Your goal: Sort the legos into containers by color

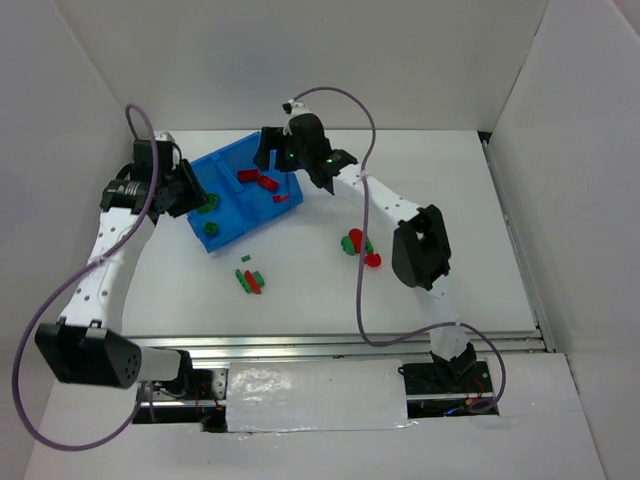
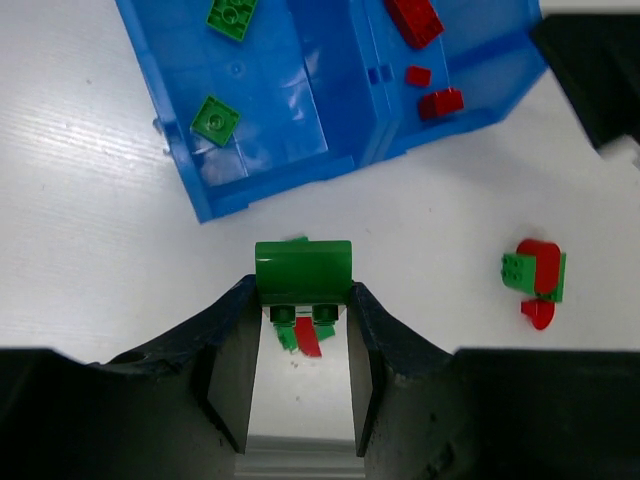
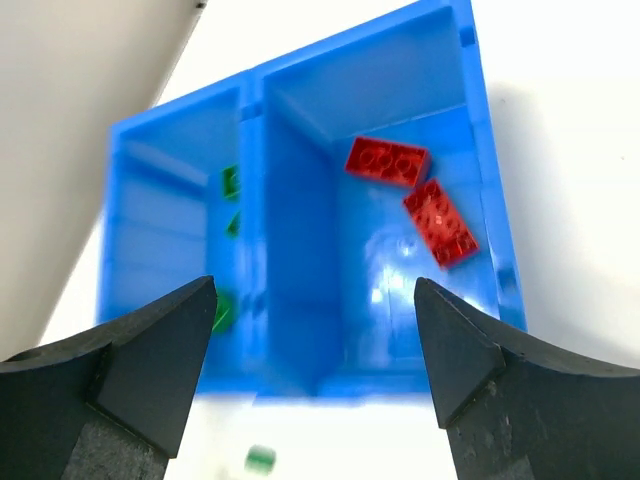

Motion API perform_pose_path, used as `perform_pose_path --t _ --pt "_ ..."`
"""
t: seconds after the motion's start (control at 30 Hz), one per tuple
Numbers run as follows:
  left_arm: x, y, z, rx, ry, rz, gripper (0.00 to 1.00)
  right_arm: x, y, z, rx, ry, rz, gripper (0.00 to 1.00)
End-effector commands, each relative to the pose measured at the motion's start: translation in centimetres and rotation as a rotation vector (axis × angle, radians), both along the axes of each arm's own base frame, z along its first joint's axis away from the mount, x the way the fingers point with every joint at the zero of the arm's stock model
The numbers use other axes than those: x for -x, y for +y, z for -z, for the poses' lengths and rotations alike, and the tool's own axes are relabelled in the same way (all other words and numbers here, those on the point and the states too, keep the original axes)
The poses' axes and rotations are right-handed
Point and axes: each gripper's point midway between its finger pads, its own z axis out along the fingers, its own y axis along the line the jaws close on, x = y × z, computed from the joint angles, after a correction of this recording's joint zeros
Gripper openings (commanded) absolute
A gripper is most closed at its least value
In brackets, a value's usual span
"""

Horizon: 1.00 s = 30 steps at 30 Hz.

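**Left arm holds a green brick at the bin; right arm hovers with nothing in it**

At the far left, the left gripper (image 2: 300, 292) is clamped on a rounded green lego (image 2: 303, 268), studs pointing back toward the wrist. It is held clear of the white table (image 1: 440, 190), at the left end of the blue bin (image 1: 228, 160).

The bin's left compartment holds green bricks, among them a square one (image 2: 215, 119). Across the divider (image 3: 300, 250), the right compartment holds red bricks, including two long ones (image 3: 387, 161) lying side by side.

A small red and green pile (image 1: 250, 280) lies loose on the table just in front of the bin.

The right gripper (image 3: 315, 300) hangs over the bin's right compartment, fingers spread wide apart and gripping nothing.

Farther right, another red-green cluster (image 1: 358, 245) sits well apart from the bin.
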Motion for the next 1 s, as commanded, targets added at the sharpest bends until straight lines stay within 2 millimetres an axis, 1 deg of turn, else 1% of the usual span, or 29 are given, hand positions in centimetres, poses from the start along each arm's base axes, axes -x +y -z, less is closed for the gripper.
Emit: perform_pose_path --t 0.0,0.03,0.07,0.1,0.13,0.17,0.2,0.23,0.27,0.3,0.33,0.37,0.43,0.47,0.5,0.53,0.57,0.6,0.63,0.67,0.7,0.73,0.77,0.8,0.83,0.87,0.9,0.93,0.97 --pt "-5.2 1.1 -1.5 -0.017 -0.091 -0.068 0.01 3.5 -3.6 -14.6 -0.152 -0.189 0.006 0.87" --pt "-6.1 1.3 -1.3 -0.027 -0.087 -0.079 0.02 4.7 -4.1 -12.2 -0.116 -0.137 -0.001 0.87" --pt "-7.6 1.6 -0.5 -0.036 -0.069 -0.095 0.05 5.7 -4.9 -12.3 -0.116 -0.13 -0.003 0.87" --pt "-8.6 2.1 0.8 -0.054 -0.041 -0.113 0.08 8.1 -6.0 -12.3 -0.125 -0.114 -0.019 0.87" --pt "-9.1 2.3 1.1 -0.06 -0.036 -0.124 0.11 9.2 -6.5 -12.0 -0.126 -0.104 -0.034 0.87" --pt "-9.7 2.6 1.0 -0.067 -0.036 -0.139 0.23 10.4 -6.9 -12.0 -0.13 -0.096 -0.046 0.87" --pt "-10.0 2.9 1.4 -0.069 -0.029 -0.156 0.33 12.3 -7.8 -13.4 -0.148 -0.114 -0.065 0.87" --pt "-10.6 3.1 2.1 -0.078 -0.021 -0.165 0.46 13.4 -8.1 -10.9 -0.121 -0.068 -0.078 0.87" --pt "-11.2 3.3 2.2 -0.073 -0.036 -0.177 0.7 14.7 -8.7 -11.6 -0.126 -0.078 -0.088 0.86" --pt "-11.5 3.3 2.4 -0.07 -0.036 -0.179 0.78 15.3 -8.9 -10.7 -0.111 -0.062 -0.092 0.86" --pt "-12.2 3.2 2.7 -0.061 -0.034 -0.172 0.88 16.5 -8.8 -8.4 -0.073 -0.019 -0.111 0.86" --pt "-12.6 3.2 2.8 -0.057 -0.034 -0.169 0.99 17.2 -8.7 -7.5 -0.058 0.001 -0.12 0.86" --pt "-13.0 3.1 3.1 -0.049 -0.018 -0.166 1.0 19.0 -8.1 -4.4 -0.011 0.063 -0.161 0.85" --pt "-13.2 3.1 2.1 -0.045 -0.032 -0.171 1.0 20.5 -7.0 -2.8 0.034 0.086 -0.18 0.85" --pt "-13.0 3.1 1.9 -0.046 -0.031 -0.174 1.0 21.5 -6.3 -1.6 0.066 0.106 -0.194 0.85" --pt "-12.6 3.3 1.0 -0.05 -0.045 -0.18 0.99 22.5 -5.8 -0.1 0.109 0.14 -0.206 0.85" --pt "-12.2 3.8 0.3 -0.068 -0.052 -0.201 0.99 23.9 -4.5 1.0 0.145 0.154 -0.214 0.85" --pt "-11.1 4.1 0.4 -0.08 -0.021 -0.219 0.99 24.2 -3.6 2.7 0.18 0.182 -0.217 0.85" --pt "-10.1 4.5 -0.5 -0.091 -0.022 -0.236 1.0 25.0 -2.8 3.6 0.208 0.198 -0.23 0.85" --pt "-9.3 5.1 -1.0 -0.112 -0.016 -0.269 0.99 26.0 -1.6 5.9 0.245 0.24 -0.251 0.85" --pt "-8.3 5.4 -1.1 -0.122 -0.001 -0.287 1.0 26.1 -0.5 5.8 0.245 0.24 -0.264 0.85" --pt "-6.6 5.6 -2.0 -0.127 0.003 -0.298 1.0 26.6 0.0 6.6 0.27 0.256 -0.278 0.84" --pt "-5.4 5.9 -1.4 -0.138 0.024 -0.304 1.0 27.2 0.7 8.5 0.316 0.271 -0.281 0.84" --pt "-4.5 5.9 -1.5 -0.139 0.024 -0.303 1.0 27.0 1.6 8.0 0.314 0.262 -0.284 0.84" --pt "-2.7 5.9 -1.5 -0.135 0.015 -0.299 0.99 27.5 1.9 8.5 0.34 0.269 -0.294 0.85" --pt "-1.8 5.6 -1.4 -0.13 0.013 -0.274 0.99 27.7 2.3 9.8 0.367 0.282 -0.3 0.85" --pt "-0.5 5.4 -2.3 -0.122 -0.02 -0.263 0.99 28.3 3.4 9.6 0.37 0.272 -0.329 0.86" --pt "0.5 5.3 -1.0 -0.124 0.011 -0.247 0.99 28.5 3.7 10.0 0.388 0.279 -0.339 0.92" --pt "1.2 5.2 -0.6 -0.128 0.018 -0.226 1.0 28.7 4.0 11.1 0.417 0.287 -0.34 0.95"
